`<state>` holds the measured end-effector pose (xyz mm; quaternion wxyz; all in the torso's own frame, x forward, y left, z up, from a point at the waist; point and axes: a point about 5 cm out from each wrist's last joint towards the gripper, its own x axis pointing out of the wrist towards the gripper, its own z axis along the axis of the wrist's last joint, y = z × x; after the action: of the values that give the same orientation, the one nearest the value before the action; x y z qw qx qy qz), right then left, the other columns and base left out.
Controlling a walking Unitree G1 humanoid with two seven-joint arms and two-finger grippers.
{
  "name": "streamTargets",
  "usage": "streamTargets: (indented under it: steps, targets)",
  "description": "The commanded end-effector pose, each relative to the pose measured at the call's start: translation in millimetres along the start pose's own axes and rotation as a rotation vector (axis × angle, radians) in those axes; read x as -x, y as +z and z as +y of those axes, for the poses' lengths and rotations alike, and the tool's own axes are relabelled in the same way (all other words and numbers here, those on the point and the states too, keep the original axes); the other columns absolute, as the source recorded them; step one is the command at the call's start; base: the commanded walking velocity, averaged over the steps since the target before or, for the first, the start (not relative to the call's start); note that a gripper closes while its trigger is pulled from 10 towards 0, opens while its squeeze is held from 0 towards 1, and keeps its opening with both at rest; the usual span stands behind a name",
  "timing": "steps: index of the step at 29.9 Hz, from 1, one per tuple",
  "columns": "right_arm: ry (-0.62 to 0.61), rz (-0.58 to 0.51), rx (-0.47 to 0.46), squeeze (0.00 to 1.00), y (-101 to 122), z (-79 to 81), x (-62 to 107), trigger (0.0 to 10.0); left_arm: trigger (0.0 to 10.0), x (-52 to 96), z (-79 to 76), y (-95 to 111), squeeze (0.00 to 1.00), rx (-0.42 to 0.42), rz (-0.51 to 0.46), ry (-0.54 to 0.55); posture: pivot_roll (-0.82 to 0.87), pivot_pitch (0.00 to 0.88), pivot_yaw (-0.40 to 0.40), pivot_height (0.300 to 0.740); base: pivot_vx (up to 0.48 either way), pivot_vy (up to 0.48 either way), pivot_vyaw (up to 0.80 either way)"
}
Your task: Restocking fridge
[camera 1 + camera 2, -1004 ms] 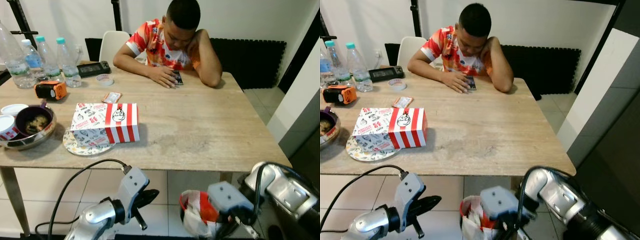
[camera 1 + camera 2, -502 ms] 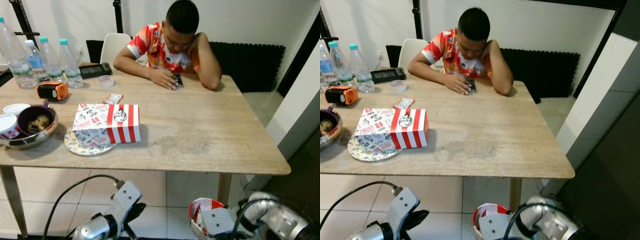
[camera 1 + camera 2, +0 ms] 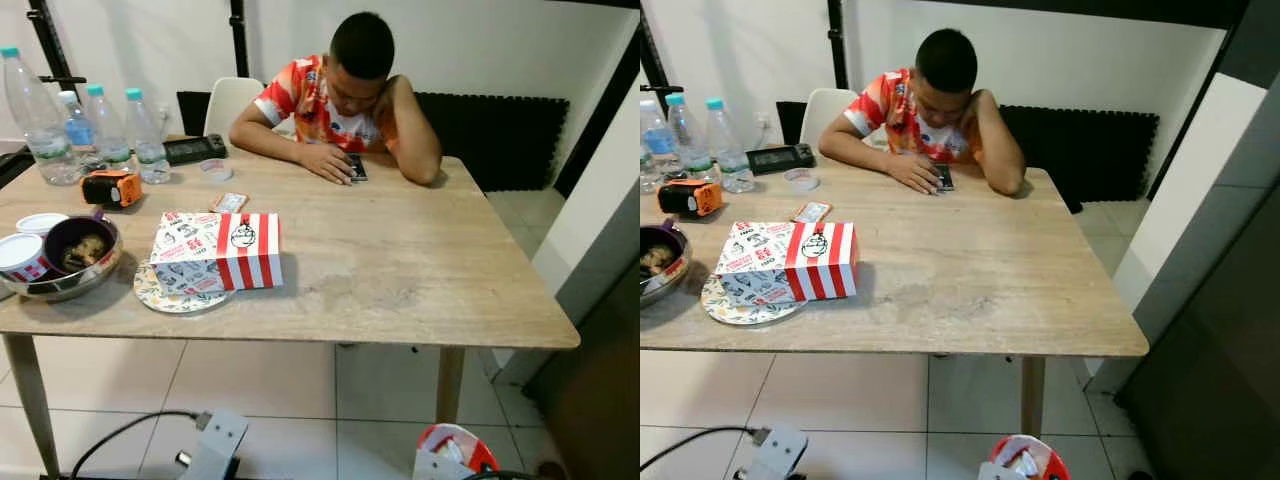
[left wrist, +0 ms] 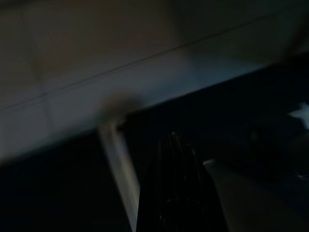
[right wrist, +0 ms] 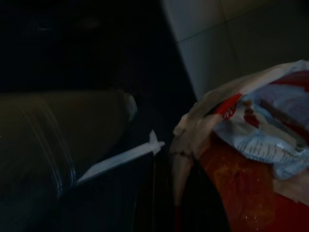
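One red bucket [image 5: 251,193] hangs pinched by its rim in your right gripper [image 5: 186,188], low and near, under the table [image 3: 420,270] edge. Tilt it and the packets spill. Left gripper [image 4: 176,193]: I cannot tell its state.

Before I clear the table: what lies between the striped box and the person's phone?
A small packet and bare tabletop between striped box and phone, in both eye views.

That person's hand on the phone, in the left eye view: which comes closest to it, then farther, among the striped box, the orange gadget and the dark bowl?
From the hand resting by the phone:
1. Striped box, mid-table on a plate.
2. Orange gadget, toward the table's left, by the bottles.
3. Dark bowl, at the left edge.
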<state>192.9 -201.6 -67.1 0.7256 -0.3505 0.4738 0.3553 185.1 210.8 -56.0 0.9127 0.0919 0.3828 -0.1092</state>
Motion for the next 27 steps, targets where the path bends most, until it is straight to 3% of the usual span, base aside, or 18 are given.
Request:
streamTargets:
  steps: [1,4,9,18,19,20,21,24,25,26,27]
  targets:
    - [-0.052,0.009,-0.071,0.0,-5.1,0.7,-1.2,0.0,10.0,-1.7,-2.2,-7.3,0.0,0.024,0.027,0.036,0.05,0.0,-0.029,0.74,0.0,0.0,0.0]
    - [-0.105,0.045,-0.183,0.0,-11.2,9.6,-6.5,0.0,10.0,-3.7,-5.1,-19.6,0.0,0.057,0.087,0.05,0.05,0.0,-0.023,0.74,0.0,0.0,0.0]
    - [-0.183,0.089,-0.227,0.0,-14.6,13.8,-10.0,0.0,10.0,-8.2,-9.8,-27.8,0.0,0.117,0.156,0.096,0.05,0.0,-0.03,0.74,0.0,0.0,0.0]
    - [-0.249,0.094,-0.308,0.0,-9.6,11.4,-12.0,0.0,10.0,-25.3,-43.4,-8.7,0.0,0.114,0.144,0.094,0.05,0.0,-0.047,0.74,0.0,0.0,0.0]
    - [-0.257,0.086,-0.299,0.0,-7.5,9.8,-12.0,0.6,10.0,-24.4,-40.2,-9.8,0.0,0.123,0.142,0.105,0.05,0.0,-0.053,0.74,0.0,0.0,0.0]
    - [-0.265,0.082,-0.293,0.0,-6.0,8.8,-12.0,0.6,10.0,-23.7,-37.6,-10.9,0.0,0.13,0.141,0.114,0.05,0.0,-0.053,0.74,0.0,0.0,0.0]
    - [-0.284,0.078,-0.282,0.0,-4.9,7.0,-11.8,1.8,10.0,-22.5,-34.5,-13.0,0.0,0.126,0.144,0.124,0.05,0.0,-0.055,0.74,0.0,0.0,0.0]
    - [-0.298,0.076,-0.275,0.0,-4.4,5.9,-11.6,2.0,10.0,-21.8,-32.7,-14.4,0.0,0.123,0.146,0.13,0.05,0.0,-0.055,0.74,0.0,0.0,0.0]
    - [-0.319,0.078,-0.283,0.0,-4.4,4.9,-11.3,3.7,10.0,-21.2,-32.4,-15.9,0.0,0.119,0.151,0.132,0.05,0.0,-0.055,0.74,0.0,0.0,0.0]
    - [-0.319,0.078,-0.283,0.0,-4.4,4.9,-11.3,3.7,10.0,-21.2,-32.4,-15.9,0.0,0.119,0.151,0.132,0.05,0.0,-0.055,0.74,0.0,0.0,0.0]
    - [-0.342,0.081,-0.281,0.0,-4.2,4.2,-11.2,10.0,10.0,-21.0,-32.7,-16.7,0.0,0.124,0.153,0.138,0.06,0.0,-0.056,0.74,0.0,0.0,0.0]
